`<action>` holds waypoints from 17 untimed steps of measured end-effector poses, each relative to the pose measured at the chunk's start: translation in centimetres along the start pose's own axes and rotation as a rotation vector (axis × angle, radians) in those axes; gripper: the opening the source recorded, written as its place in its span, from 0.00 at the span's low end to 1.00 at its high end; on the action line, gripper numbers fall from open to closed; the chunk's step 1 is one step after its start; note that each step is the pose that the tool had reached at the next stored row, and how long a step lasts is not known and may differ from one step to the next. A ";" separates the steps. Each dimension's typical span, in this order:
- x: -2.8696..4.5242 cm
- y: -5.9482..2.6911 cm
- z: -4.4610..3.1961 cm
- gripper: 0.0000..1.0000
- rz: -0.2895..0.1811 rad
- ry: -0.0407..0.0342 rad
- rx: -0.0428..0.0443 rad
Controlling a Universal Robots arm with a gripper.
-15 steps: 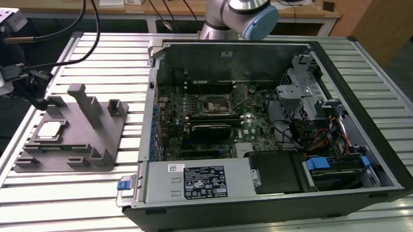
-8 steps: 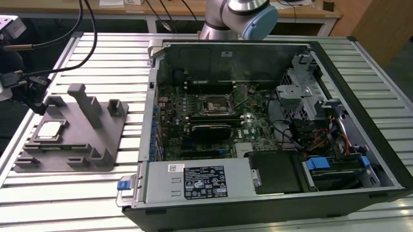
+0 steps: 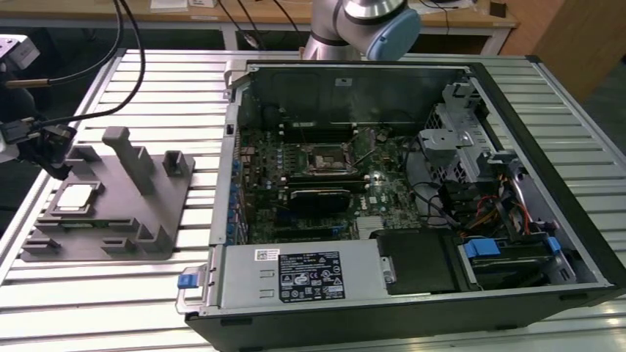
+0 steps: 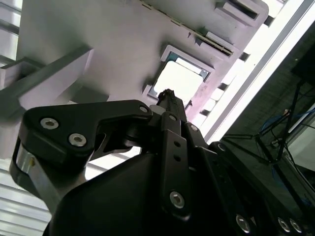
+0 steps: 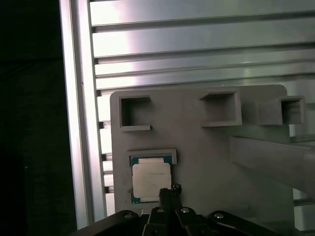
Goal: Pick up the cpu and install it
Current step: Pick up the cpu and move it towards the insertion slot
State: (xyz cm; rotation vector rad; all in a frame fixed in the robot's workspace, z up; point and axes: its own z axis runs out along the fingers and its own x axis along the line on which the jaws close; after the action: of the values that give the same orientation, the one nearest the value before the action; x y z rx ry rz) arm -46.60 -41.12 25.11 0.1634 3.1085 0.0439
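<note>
cpu [image 5: 151,179] lies flat in a square recess of the grey fixture [image 5: 206,162], pale top up, green rim showing, not yet lifted. gripper [image 5: 170,189] hovers just above the chip's corner, off its centre. fingers [image 5: 167,197] look pressed together with nothing between them.

Judgement for the pick: the fingers need to be apart and centred over the chip, square to its sides. They should clear the recess lips, close on opposite edges and lift straight so it does not snag.

The first wrist view gives the chip's outline and the tip offset. The second wrist view gives the gripper linkage close up, with the chip washed out. The exterior view puts the fixture at the exterior view's left on the slatted counter [image 3: 117,293]. The open computer case [image 3: 342,92] and its socket [image 3: 323,158] are well apart from it.
</note>
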 end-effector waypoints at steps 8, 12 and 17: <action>0.62 -0.11 1.35 0.11 0.000 0.0002 0.0002; 0.90 -0.15 1.97 0.11 0.000 0.0001 0.0002; 1.35 -0.22 2.71 0.11 0.000 0.0002 0.0002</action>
State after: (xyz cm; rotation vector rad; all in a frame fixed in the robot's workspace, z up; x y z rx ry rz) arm -47.88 -41.12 22.37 0.1634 3.1087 0.0436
